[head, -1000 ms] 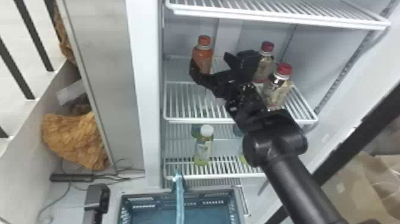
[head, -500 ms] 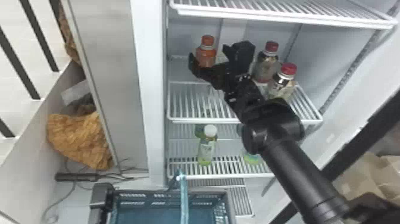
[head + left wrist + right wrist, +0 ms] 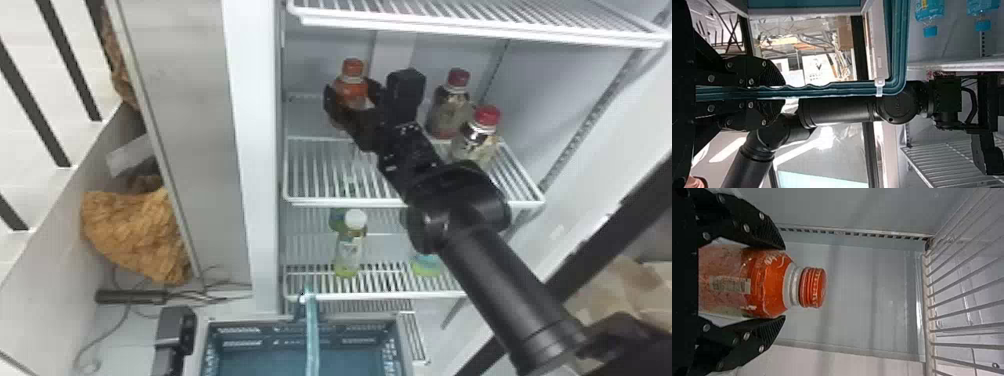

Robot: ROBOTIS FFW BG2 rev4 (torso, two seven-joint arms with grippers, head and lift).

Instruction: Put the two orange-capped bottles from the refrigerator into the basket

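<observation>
My right gripper (image 3: 350, 107) is at the orange-capped bottle (image 3: 353, 82), which stands at the left of the middle fridge shelf. In the right wrist view my right gripper (image 3: 784, 283) is closing on that bottle (image 3: 772, 286), one finger against each side below the cap. Two red-capped bottles (image 3: 451, 112) (image 3: 479, 142) stand farther right on this shelf. The basket (image 3: 204, 350) is low in front of the fridge, its teal handle (image 3: 312, 340) crossing over it. In the left wrist view my left gripper (image 3: 783, 92) is shut on the handle (image 3: 828, 90).
A wire shelf (image 3: 480, 30) hangs above the bottles. On the shelf below (image 3: 380, 295) stand a white-capped green bottle (image 3: 350, 250) and other bottles. The fridge's left wall (image 3: 255, 150) rises beside the orange-capped bottle; a black device (image 3: 175, 330) is left of the basket.
My right gripper's fingers are coming together around the orange-capped bottle, having stood wider apart before. The basket has shifted slightly in the head view.
</observation>
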